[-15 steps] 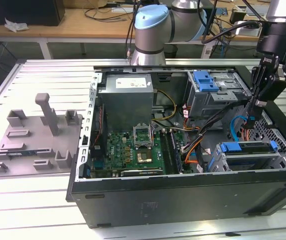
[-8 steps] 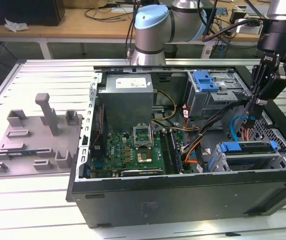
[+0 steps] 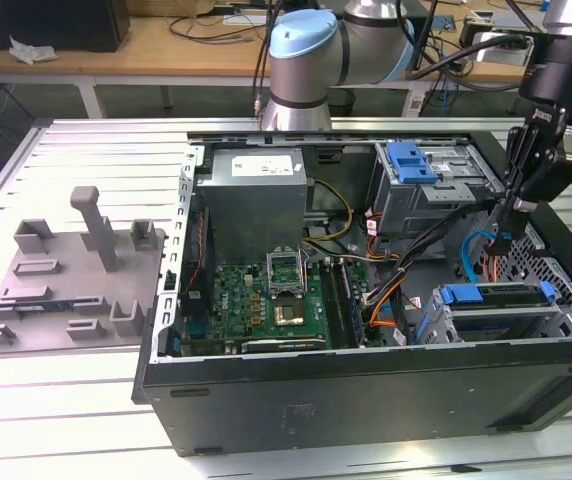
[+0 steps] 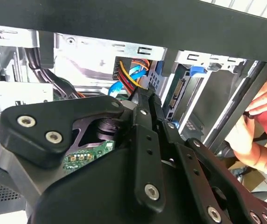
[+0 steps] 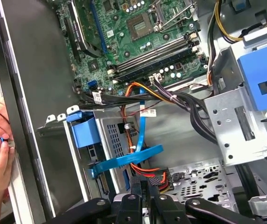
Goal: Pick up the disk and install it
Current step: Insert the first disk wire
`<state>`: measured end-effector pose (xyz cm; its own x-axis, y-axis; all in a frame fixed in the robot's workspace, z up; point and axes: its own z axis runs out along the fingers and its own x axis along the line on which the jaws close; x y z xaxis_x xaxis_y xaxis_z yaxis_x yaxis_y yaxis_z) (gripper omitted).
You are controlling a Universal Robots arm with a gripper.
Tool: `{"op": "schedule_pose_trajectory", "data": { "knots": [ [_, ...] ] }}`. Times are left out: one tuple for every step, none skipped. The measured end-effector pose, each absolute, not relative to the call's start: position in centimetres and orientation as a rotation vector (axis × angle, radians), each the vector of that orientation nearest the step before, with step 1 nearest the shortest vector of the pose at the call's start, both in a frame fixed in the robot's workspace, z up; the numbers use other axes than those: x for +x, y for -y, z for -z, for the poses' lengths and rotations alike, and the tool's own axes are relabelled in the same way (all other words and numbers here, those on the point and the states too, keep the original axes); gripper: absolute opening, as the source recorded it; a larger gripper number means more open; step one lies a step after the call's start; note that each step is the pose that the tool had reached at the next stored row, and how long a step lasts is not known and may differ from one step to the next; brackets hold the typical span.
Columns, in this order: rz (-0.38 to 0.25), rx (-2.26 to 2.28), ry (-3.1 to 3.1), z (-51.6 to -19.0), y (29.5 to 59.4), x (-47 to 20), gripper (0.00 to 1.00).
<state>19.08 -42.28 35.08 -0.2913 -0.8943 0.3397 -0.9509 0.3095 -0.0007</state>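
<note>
Disk sits low inside the computer case, on the exterior view's right. Gripper hangs above it, jaws closed, not on the disk. Judged stiff, fairly heavy, shock-sensitive: grip across the blue frame edges.

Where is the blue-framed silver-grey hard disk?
The disk sits in the drive cage at the exterior view's right, inside the black case, below the gripper.

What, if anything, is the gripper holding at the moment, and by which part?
Nothing that shows: the gripper has its fingers shut together near the cables.
</note>
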Motion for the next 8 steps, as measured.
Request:
{"op": "schedule_pose_trajectory", "data": {
  "knots": [
    [-0.290, 1.674, 2.306, -35.1, 42.5, 19.0, 0.17],
    [-0.287, 1.676, 2.307, -35.2, 42.6, 19.0, 0.17],
    [-0.283, 1.678, 2.309, -35.2, 42.8, 19.0, 0.17],
    [-0.280, 1.679, 2.311, -35.2, 43.0, 18.9, 0.17],
    [-0.275, 1.682, 2.314, -35.2, 43.3, 18.9, 0.17],
    [-0.271, 1.684, 2.316, -35.2, 43.5, 18.8, 0.17],
    [-0.268, 1.685, 2.317, -35.3, 43.6, 18.8, 0.17],
    [-0.264, 1.688, 2.320, -35.3, 43.8, 18.7, 0.17]
  ]
}}
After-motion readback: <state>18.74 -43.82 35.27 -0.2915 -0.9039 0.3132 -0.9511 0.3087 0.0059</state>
